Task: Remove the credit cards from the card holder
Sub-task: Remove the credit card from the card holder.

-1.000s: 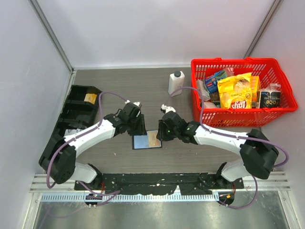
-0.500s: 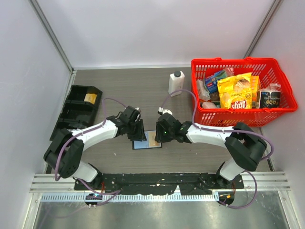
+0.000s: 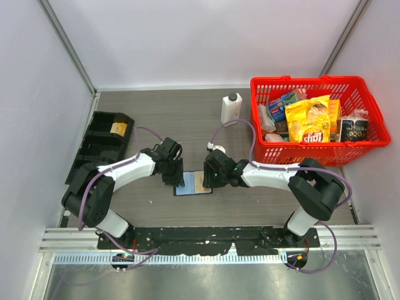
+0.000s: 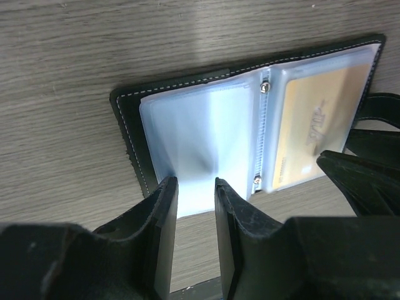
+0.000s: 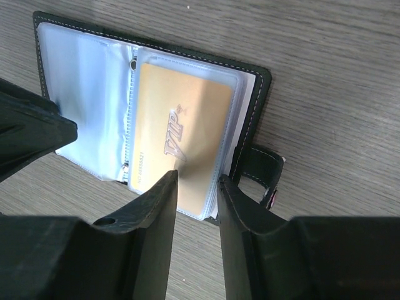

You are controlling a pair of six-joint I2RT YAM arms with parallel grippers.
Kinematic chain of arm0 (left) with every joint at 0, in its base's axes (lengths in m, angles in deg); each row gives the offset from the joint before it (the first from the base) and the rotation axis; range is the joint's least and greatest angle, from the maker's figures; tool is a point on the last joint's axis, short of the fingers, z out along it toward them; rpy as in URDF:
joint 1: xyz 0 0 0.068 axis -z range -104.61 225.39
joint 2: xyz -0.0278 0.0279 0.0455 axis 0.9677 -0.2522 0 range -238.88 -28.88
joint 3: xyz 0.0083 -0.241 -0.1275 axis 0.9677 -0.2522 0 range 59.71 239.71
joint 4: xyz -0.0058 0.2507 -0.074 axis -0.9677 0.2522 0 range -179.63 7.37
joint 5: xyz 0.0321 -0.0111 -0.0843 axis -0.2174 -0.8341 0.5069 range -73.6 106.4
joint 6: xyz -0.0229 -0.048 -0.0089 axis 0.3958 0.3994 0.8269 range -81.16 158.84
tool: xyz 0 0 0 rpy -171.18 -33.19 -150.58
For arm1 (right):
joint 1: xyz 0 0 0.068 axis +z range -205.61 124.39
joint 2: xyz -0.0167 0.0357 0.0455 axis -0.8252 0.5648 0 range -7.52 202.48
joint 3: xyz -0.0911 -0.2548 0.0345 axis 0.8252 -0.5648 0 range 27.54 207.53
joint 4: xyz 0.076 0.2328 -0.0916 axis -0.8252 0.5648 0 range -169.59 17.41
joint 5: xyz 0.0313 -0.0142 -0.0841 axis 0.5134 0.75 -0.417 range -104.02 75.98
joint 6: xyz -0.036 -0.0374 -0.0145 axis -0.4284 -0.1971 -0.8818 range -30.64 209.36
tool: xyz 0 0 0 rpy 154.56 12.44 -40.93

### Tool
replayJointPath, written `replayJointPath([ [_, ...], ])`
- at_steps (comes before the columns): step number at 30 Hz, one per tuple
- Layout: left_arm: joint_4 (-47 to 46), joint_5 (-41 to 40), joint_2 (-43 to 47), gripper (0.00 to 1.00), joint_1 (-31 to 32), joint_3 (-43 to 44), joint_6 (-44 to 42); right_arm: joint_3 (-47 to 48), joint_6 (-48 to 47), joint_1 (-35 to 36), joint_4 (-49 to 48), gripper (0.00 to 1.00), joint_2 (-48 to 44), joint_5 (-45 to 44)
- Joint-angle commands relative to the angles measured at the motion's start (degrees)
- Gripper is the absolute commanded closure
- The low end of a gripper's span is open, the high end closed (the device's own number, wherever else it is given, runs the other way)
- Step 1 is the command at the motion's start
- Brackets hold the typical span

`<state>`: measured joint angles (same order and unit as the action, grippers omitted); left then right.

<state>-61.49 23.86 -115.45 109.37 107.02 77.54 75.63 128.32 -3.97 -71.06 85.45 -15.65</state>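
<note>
Black leather frames the card holder (image 3: 190, 188), which lies spread open and flat on the grey wooden table (image 3: 187, 119), near its front middle, between the two arms. Clear plastic sleeves fill it. The sleeve on one half looks pale blue (image 4: 200, 137), and I cannot tell whether a card sits inside it. The other half holds a yellowish-orange credit card (image 5: 184, 137) printed with "VIP", still tucked in its sleeve. A snap tab (image 5: 262, 172) sticks out from the edge beside that card.

From above, the left gripper (image 3: 177, 178) sits at the holder's 9 o'clock side, over the pale blue half. Its wrist camera shows the left gripper (image 4: 194, 184) with its fingers (image 4: 164, 209) a narrow gap apart, straddling the sleeve's near edge; whether they press on it is unclear.

The right gripper (image 3: 205, 181) sits at the 3 o'clock side, over the orange card. In its own view the right gripper (image 5: 197, 181) is also narrowly parted, its fingertips (image 5: 167, 187) at the card's near edge, with nothing clamped between them.

A white bottle (image 3: 230, 109) stands at 1 o'clock from the holder, well apart. A red basket (image 3: 369, 87) full of snack packets sits at 2 o'clock. A black tray (image 3: 100, 147) with compartments lies at 9 to 10 o'clock by the wall.
</note>
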Motion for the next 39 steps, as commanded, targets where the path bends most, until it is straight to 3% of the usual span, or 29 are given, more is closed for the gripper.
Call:
replayJointPath([
  [1,2.9,-0.7,-2.2,0.67,-0.3,2.3,-3.4,1.1,0.5,0.1,-1.2,0.63,0.5,-0.4],
  [19,3.0,0.6,-4.1,0.71,-0.3,2.5,-4.2,5.0,-1.1,0.3,0.5,0.63,-2.6,3.1],
  [27,3.0,0.4,-3.7,0.71,-0.2,2.3,-4.2,5.2,0.2,0.2,4.6,0.62,-1.1,-3.6],
  [39,3.0,0.7,-3.9,0.71,-0.3,2.3,-4.2,5.2,0.1,0.2,1.7,0.61,1.1,-1.3],
])
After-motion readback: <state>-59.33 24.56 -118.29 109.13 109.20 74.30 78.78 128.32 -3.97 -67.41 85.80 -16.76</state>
